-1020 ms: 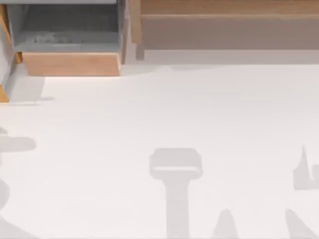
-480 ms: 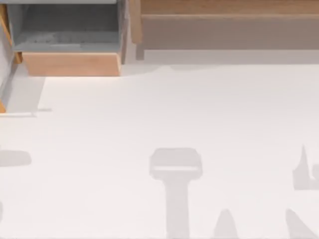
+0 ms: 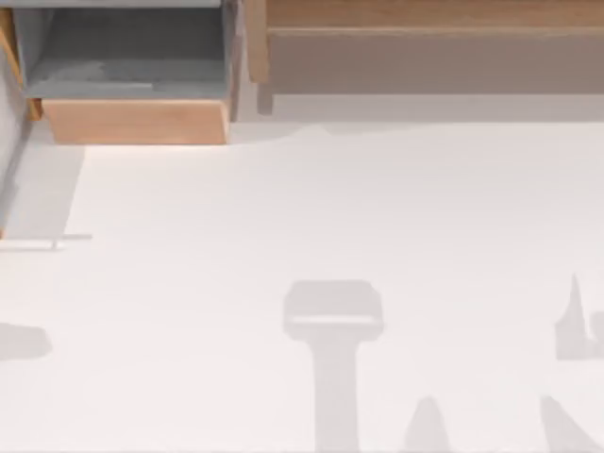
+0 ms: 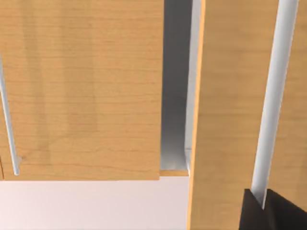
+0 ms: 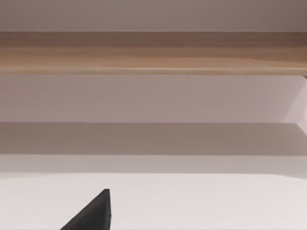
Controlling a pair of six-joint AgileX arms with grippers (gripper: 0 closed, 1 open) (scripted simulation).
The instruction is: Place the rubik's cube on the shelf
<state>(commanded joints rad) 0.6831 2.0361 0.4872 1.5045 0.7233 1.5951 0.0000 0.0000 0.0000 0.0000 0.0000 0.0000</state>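
The rubik's cube is out of view. The shelf (image 3: 425, 14) is a long light-brown ledge with a grey-brown front panel, running along the back right of the table. In the right wrist view the shelf (image 5: 153, 52) stretches across the picture, with a dark part of my right gripper (image 5: 93, 215) low in front of it, well short of the ledge. In the left wrist view a dark part of my left gripper (image 4: 271, 213) sits close against light wooden panels (image 4: 81, 96) that have a grey gap between them.
A smaller wooden box with a grey interior (image 3: 132, 121) stands at the back left, beside the shelf's left end. The white table (image 3: 330, 208) spreads in front of both. Grey shadows of the arms lie across its near part and left edge.
The shadow at the table's left edge has slid toward the near side, and the thin shadow line above it has moved the same way. The shadows at the middle and right are unchanged.
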